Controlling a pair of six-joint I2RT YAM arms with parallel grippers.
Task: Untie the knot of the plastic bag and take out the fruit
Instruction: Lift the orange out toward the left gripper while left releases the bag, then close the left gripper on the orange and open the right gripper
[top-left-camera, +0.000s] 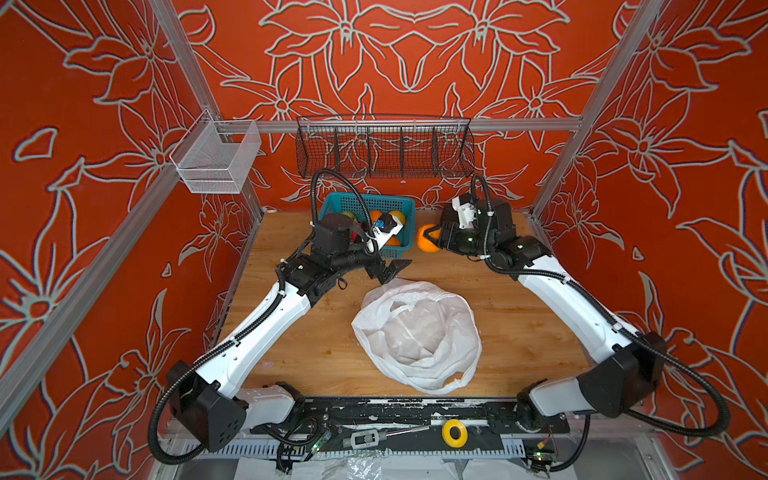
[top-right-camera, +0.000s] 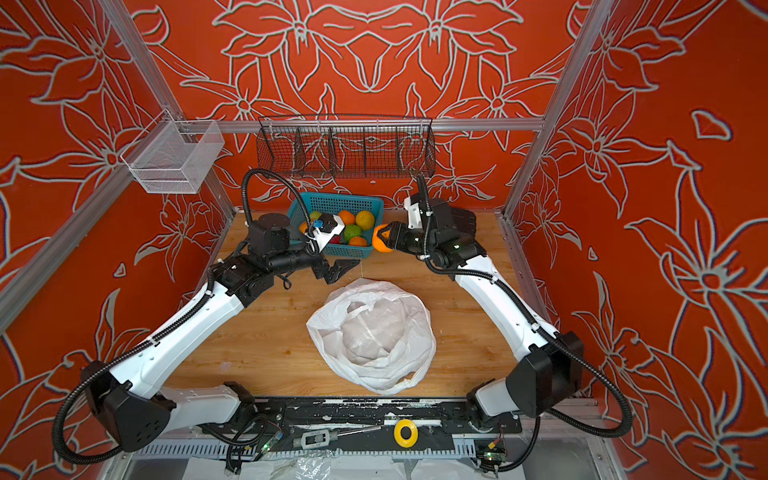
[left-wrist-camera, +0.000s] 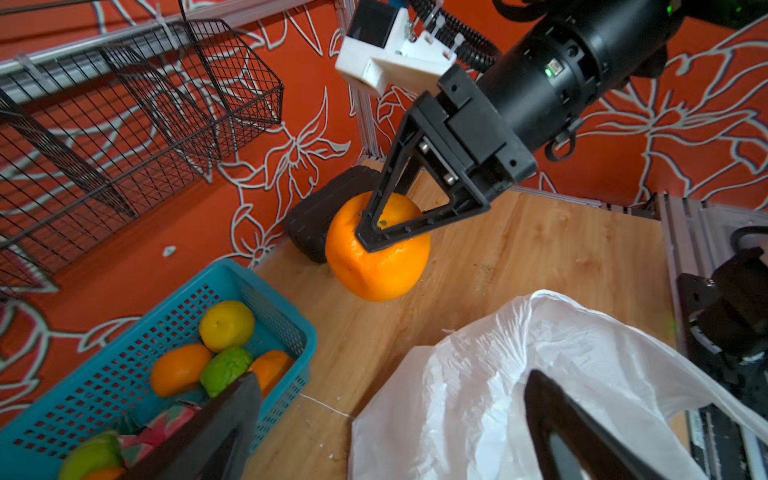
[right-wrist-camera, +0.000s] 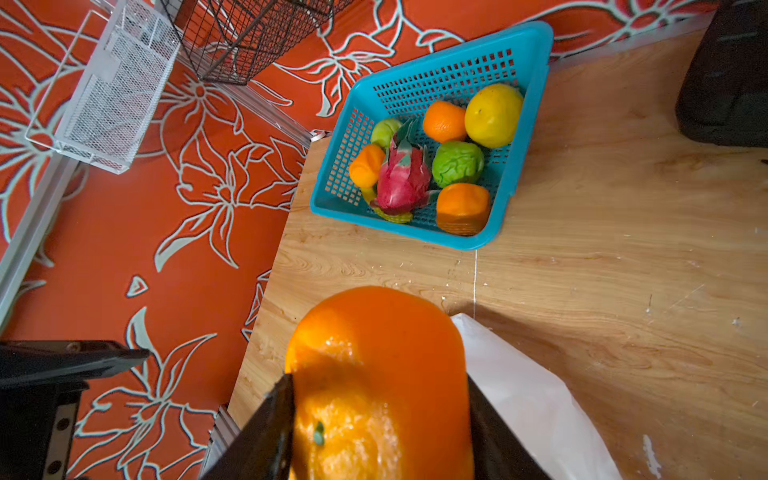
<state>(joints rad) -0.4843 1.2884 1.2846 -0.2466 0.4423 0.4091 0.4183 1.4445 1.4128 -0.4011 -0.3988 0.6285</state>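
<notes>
Right gripper (top-left-camera: 431, 237) clamping smooth orange (left-wrist-camera: 376, 270) just right of teal perforated basket (right-wrist-camera: 449, 70), far end of wood table (top-left-camera: 316, 353). Other fruit (right-wrist-camera: 457, 164) sitting in basket (spiky dragon fruit (right-wrist-camera: 403, 178) in middle). Left gripper (top-right-camera: 341, 269) hanging spread wide, empty, at far edge of crinkly plastic bag (top-left-camera: 419, 332), which is slumping open mid-table. Bare wood showing both sides of bag.

We note the plastic bag (top-left-camera: 415, 336) lying on the table (top-left-camera: 519, 324) toward its front middle, the perforated basket (top-left-camera: 374, 203) with fruit (right-wrist-camera: 403, 178) in it at the back left of centre, an orange (top-left-camera: 424, 245) in the right gripper (top-left-camera: 431, 237) just right of that basket, and the left gripper (top-left-camera: 397, 272) between basket and bag.
</notes>
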